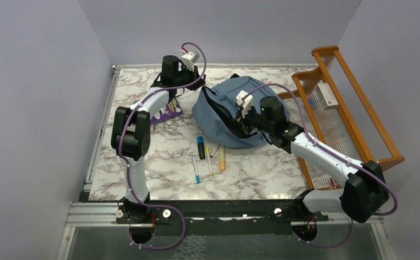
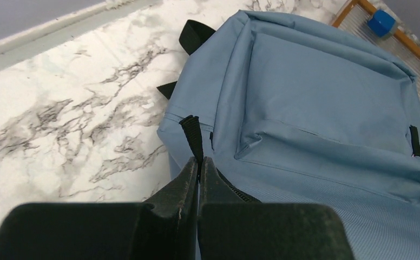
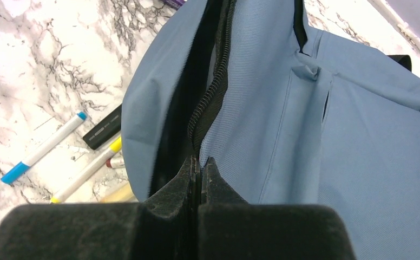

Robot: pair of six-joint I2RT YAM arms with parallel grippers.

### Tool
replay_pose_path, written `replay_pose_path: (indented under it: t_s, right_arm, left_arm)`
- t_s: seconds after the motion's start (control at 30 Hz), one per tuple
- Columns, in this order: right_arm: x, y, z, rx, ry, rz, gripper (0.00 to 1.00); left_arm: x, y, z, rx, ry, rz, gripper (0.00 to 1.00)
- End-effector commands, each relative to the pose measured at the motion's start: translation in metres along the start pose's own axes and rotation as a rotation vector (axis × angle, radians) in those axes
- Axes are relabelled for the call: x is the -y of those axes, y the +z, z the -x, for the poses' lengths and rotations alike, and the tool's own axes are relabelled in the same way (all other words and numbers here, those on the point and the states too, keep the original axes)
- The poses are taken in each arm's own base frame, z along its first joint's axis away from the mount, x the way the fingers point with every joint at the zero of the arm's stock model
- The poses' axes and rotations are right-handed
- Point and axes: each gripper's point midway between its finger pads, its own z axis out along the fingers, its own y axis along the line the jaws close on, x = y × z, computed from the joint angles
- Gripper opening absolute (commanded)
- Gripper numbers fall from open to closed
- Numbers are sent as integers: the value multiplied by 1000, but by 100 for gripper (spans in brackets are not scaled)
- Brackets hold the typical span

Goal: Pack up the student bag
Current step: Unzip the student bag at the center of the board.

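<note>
Two closed grippers are holding the student bag, so the step in hand looks to be opening its main compartment for packing. At the bag's left edge, the left gripper is pinching a black webbing tab. The bag is lying flat on the marble table, front pocket upward. Its long axis seems to be running from near-left to far-right, with the unzipped mouth facing the black marker and pens lying just in front of the bag. Over the bag's near side, the right gripper is clamping the zipper edge. Next, the two grippers are probably needing to draw apart to widen the mouth, and then one should be letting go to fetch a pen. Right of the bag, an orange wooden rack is standing.
</note>
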Motion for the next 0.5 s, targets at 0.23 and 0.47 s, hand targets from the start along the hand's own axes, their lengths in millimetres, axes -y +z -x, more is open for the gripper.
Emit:
replay_pose_path:
  t_s: [0.23,0.47]
  right_arm:
    - [-20,-32,1,43,26,34,1]
    - [-24,-42,18,107,24,45,1]
  left_arm:
    - [-30,14,1,39,67,-45,0]
    - [-34,31,9,63,56,-84,0]
